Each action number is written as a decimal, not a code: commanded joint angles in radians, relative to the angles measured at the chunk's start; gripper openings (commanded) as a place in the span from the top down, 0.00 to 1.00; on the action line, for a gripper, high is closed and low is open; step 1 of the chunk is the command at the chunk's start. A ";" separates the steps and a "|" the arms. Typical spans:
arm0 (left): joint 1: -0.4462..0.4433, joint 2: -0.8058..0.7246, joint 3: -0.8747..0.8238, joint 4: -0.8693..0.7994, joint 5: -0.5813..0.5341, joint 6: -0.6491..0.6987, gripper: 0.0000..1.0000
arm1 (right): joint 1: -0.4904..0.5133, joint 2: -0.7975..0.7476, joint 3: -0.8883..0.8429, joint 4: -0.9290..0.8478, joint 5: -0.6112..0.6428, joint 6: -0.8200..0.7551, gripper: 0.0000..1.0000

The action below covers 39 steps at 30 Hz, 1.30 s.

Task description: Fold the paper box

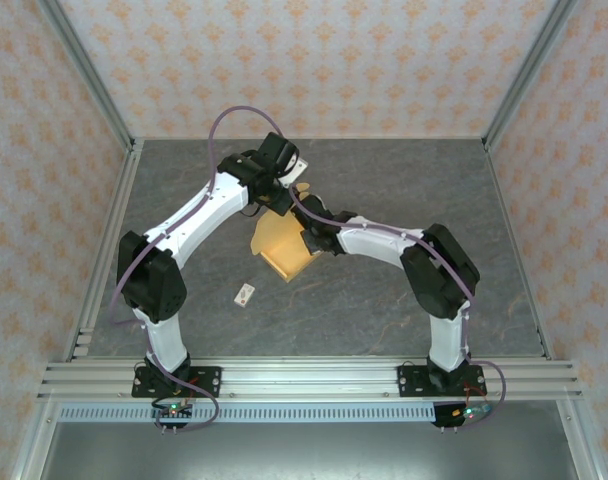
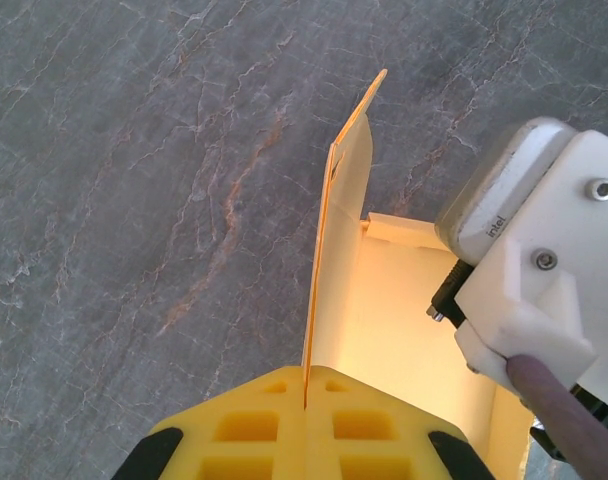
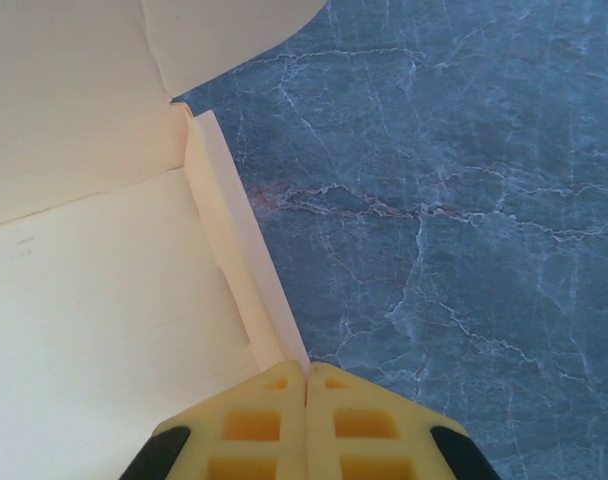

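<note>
You had both claws pinched fully shut on the paper box [image 1: 282, 252], which sat at the centre of the top view. The left claw [image 2: 306, 385] gripped an upright side panel edge-on and the right claw [image 3: 306, 378] a narrow wall strip, likely to steady the half-formed shape from two sides. The box looked pale orange, thin, partly raised and open-topped.

Paper box [image 1: 282, 250], light orange-tan card, partly folded with walls raised, one thin flap standing on edge pinched in the left gripper [image 2: 306, 380], a narrow side wall nipped by the right gripper [image 3: 306, 378], pale inside face showing
</note>
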 commanded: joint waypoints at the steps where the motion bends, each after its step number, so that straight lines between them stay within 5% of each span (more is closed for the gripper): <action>1: -0.002 -0.037 0.003 0.012 -0.015 -0.025 1.00 | 0.032 0.081 -0.050 -0.092 0.061 -0.009 1.00; 7: -0.002 -0.037 0.007 0.011 -0.003 -0.027 1.00 | 0.071 0.100 -0.055 -0.084 0.089 -0.026 1.00; 21: -0.002 -0.031 0.023 -0.001 0.012 -0.002 1.00 | 0.104 0.161 0.048 -0.203 0.371 -0.059 1.00; 39: -0.002 -0.037 0.006 -0.004 0.003 0.010 1.00 | 0.054 -0.015 0.045 -0.148 0.119 -0.101 0.88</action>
